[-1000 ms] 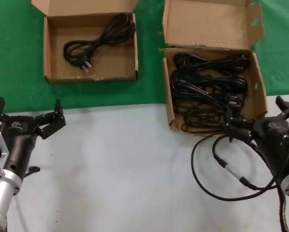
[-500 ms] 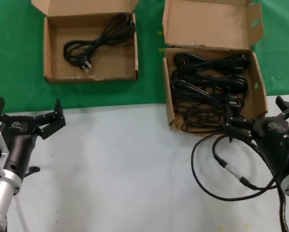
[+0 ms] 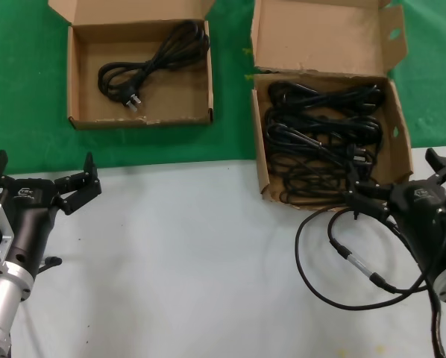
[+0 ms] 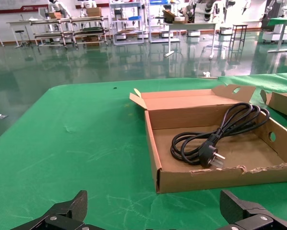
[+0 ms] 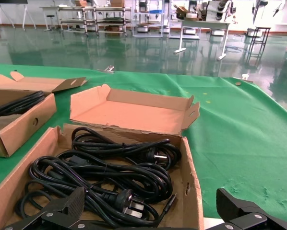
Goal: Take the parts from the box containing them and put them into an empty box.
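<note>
The larger deep box [image 3: 259, 149] with a tall lid flap holds several coiled black power cords [image 3: 320, 134]; they also show in the right wrist view [image 5: 110, 172], one plug with metal pins [image 5: 126, 200] uppermost. The smaller shallow box [image 3: 81, 82] holds one coiled cord [image 3: 152, 63], also in the left wrist view [image 4: 215, 139]. My right gripper [image 3: 406, 179] is open and empty, just at the deep box's near edge. My left gripper [image 3: 40, 175] is open and empty, over the white table short of the shallow box [image 4: 155, 158].
The robot's thicker black cable [image 3: 342, 261] with a silver connector loops on the white table [image 3: 193, 253] by the right arm. A green cloth [image 3: 230, 134] lies under both boxes. A gap of cloth separates the two boxes.
</note>
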{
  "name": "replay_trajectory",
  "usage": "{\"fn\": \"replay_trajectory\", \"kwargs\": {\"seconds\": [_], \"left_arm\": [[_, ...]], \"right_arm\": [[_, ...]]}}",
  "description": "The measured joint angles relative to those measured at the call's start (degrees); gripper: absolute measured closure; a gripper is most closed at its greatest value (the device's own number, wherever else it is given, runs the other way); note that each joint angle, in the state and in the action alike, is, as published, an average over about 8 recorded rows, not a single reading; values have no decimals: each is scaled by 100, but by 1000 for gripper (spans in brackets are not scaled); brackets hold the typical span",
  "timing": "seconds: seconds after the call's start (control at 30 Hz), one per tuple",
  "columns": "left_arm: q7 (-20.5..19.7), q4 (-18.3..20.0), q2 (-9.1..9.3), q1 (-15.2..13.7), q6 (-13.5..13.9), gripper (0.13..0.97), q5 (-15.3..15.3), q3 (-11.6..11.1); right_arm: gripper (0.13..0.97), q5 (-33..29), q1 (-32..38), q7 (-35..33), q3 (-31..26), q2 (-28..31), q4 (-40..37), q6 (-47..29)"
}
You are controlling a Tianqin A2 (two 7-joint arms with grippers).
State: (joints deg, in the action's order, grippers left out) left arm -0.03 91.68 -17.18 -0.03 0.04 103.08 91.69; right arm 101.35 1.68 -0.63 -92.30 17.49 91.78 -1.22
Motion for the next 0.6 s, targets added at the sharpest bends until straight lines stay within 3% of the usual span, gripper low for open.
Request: {"fn": "replay_trajectory", "kwargs": {"seconds": [0.6], "left_arm": [[0,0,0,0,0,132,0,0]], "right_arm": [[129,0,0,0,0,0,0,0]]}}
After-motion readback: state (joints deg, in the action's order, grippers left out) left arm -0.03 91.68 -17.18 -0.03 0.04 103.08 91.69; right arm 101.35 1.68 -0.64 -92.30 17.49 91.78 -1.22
